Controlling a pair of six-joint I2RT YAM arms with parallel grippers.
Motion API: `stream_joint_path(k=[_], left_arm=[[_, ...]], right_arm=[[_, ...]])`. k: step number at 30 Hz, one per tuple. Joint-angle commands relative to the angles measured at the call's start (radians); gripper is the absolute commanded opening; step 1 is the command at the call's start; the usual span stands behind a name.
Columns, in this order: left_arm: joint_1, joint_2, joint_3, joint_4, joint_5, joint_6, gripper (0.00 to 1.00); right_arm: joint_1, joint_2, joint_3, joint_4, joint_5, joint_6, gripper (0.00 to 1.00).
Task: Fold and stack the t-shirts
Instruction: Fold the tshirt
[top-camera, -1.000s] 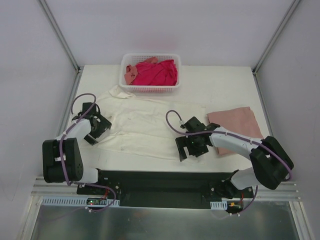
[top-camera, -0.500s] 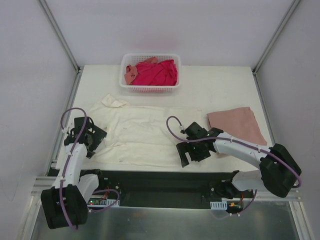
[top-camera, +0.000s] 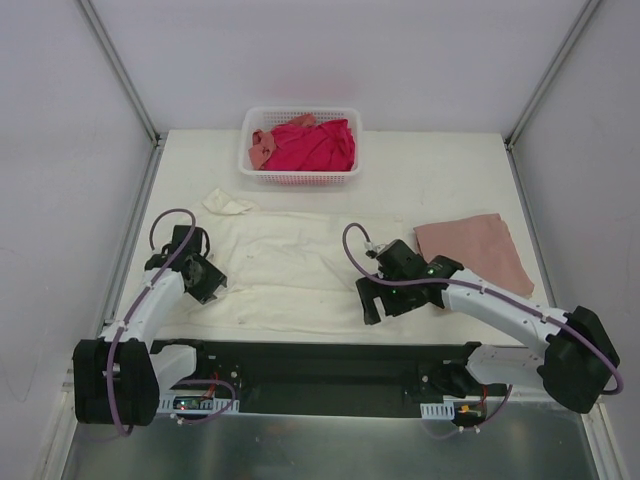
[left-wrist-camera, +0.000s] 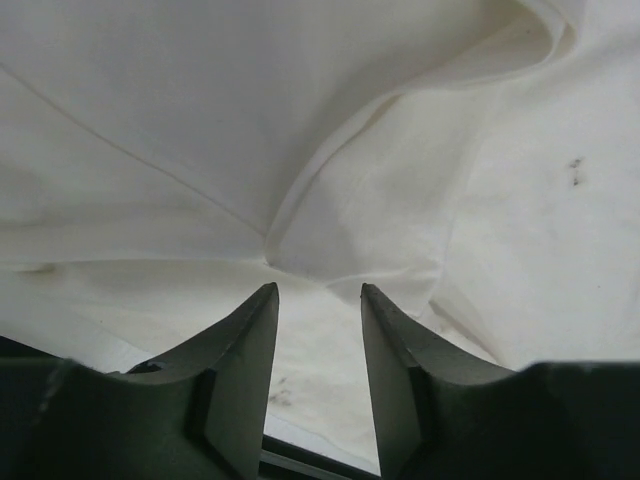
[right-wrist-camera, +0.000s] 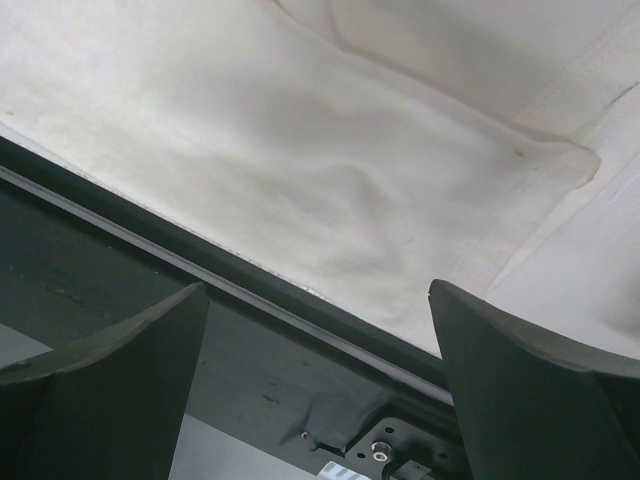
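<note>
**Cream t-shirt (top-camera: 290, 265), wrinkled, spread along the table's (top-camera: 440, 180) near edge.**
Left gripper (left-wrist-camera: 316, 290): fingers narrowly apart, a fold just beyond their tips. Right gripper (right-wrist-camera: 318, 290): fingers wide apart above the near hem.

Matt cream cloth shirt (top-camera: 290, 270), white plastic basket (top-camera: 300, 178)

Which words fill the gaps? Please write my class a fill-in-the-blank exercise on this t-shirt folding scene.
1. The magenta-red t-shirt lies inside the white ____.
2. The cream t-shirt is spread out on the ____.
3. Seen from above, the folded pink t-shirt lies to the cream one's ____.
4. The right gripper has its jaws wide ____.
Missing words: basket, table, right, open.
</note>
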Motion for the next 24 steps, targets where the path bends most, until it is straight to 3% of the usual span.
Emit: stream_joint_path(k=[1,12,17,21,24], left_arm=[[-0.01,0.022,0.027,-0.023,-0.061,-0.027,0.36],[-0.008,0.078,0.032,-0.032,-0.167,-0.053,0.34],[-0.011,0.142,0.061,-0.008,-0.144,-0.05,0.21],[-0.025,0.145,0.066,0.004,-0.129,-0.049,0.01],[-0.041,0.125,0.078,0.006,-0.136,-0.038,0.0]], right_arm=[[-0.001,-0.039,-0.015,-0.026,0.032,0.004,0.97],[-0.007,-0.043,-0.021,-0.026,0.038,0.006,0.97],[-0.007,-0.059,-0.035,-0.026,0.045,0.02,0.97],[-0.007,-0.073,-0.046,-0.027,0.045,0.029,0.97],[-0.005,-0.076,-0.047,-0.027,0.045,0.032,0.97]])
